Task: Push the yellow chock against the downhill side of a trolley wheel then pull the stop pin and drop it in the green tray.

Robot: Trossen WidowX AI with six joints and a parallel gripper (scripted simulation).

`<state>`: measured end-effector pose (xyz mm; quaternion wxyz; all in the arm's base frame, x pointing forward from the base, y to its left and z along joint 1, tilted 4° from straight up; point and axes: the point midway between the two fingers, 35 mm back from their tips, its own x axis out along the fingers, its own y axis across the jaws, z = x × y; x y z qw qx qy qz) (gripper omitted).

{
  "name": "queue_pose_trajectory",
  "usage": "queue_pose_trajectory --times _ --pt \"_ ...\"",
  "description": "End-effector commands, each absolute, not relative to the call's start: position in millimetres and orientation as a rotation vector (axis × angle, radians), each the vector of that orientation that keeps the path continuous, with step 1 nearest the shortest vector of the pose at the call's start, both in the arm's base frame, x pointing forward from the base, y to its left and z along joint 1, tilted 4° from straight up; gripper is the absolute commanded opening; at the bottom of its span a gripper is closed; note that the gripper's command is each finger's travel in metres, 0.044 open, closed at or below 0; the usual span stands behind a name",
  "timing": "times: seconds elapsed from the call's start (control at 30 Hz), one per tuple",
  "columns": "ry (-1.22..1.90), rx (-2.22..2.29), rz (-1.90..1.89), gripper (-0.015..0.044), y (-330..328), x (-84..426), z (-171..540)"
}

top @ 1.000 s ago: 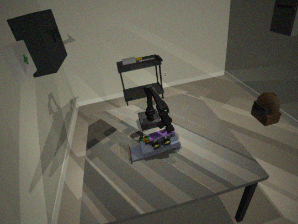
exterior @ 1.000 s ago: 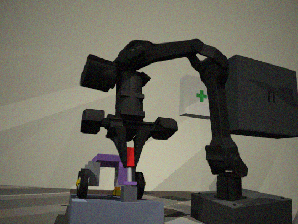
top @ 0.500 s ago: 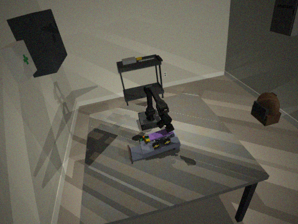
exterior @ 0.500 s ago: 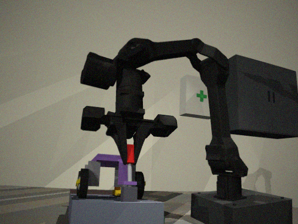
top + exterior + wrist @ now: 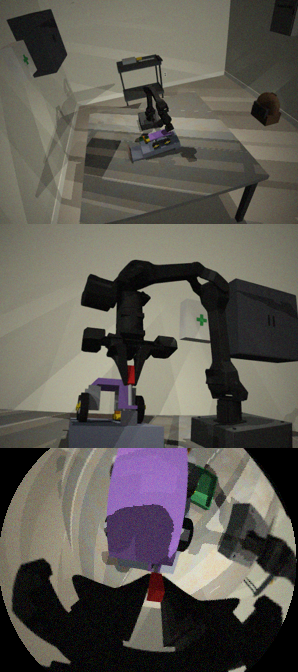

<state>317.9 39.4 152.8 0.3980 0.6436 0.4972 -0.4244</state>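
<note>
My gripper is shut on the red head of the stop pin, above the trolley's uphill end. The pin's pale shaft shows upright below the fingertips; its lower end reaches the purple tab, and whether it is still in its hole cannot be told. The purple trolley stands on the grey-blue ramp. The yellow chock is by the trolley's downhill end; wheel contact is hidden. The green tray lies beyond the trolley, on the robot-base side.
The robot's base stands beside the ramp, on the tray's side of the trolley. The arm arches over from the base to the trolley's uphill end. A dark shelf cart stands behind the table.
</note>
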Motion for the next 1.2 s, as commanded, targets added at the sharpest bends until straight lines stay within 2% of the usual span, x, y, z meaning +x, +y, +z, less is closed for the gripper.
queue_pose_trajectory --times 0.0,1.17 --pt "1.257 1.633 -1.056 0.0 40 318 158" --pt "1.257 1.633 -1.056 0.0 39 317 170"
